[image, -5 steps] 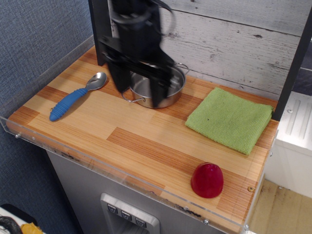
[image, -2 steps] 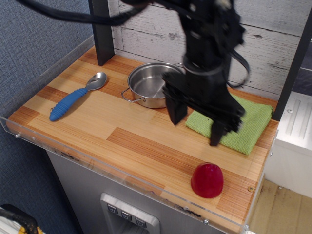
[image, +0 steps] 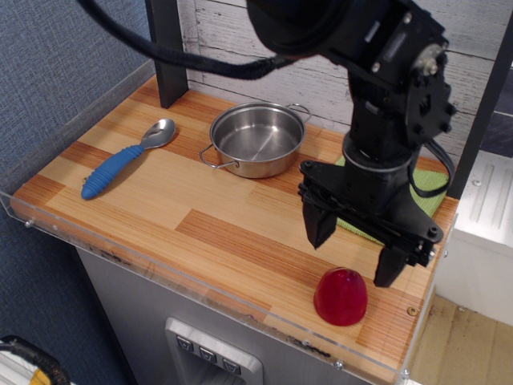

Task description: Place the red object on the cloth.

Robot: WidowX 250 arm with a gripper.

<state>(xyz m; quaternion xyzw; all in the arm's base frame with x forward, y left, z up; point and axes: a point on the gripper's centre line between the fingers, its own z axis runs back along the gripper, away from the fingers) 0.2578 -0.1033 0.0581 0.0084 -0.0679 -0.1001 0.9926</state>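
Observation:
The red object (image: 341, 297) is a glossy dark red dome standing on the wooden table near the front right corner. My gripper (image: 356, 253) is open and empty, its two black fingers pointing down, just above and behind the red object. The lime-green cloth (image: 426, 180) lies at the back right and is mostly hidden behind the arm; only its right edge and a strip under the gripper show.
A steel pot (image: 256, 139) with two handles stands at the back middle. A spoon with a blue handle (image: 124, 160) lies at the left. A clear acrylic rim (image: 160, 269) runs along the table's front and left edges. A dark post (image: 167, 48) stands at the back left.
The arm has swung from over the pot at the back, across the cloth, to the front right, ending above the red object. The red object has not moved.

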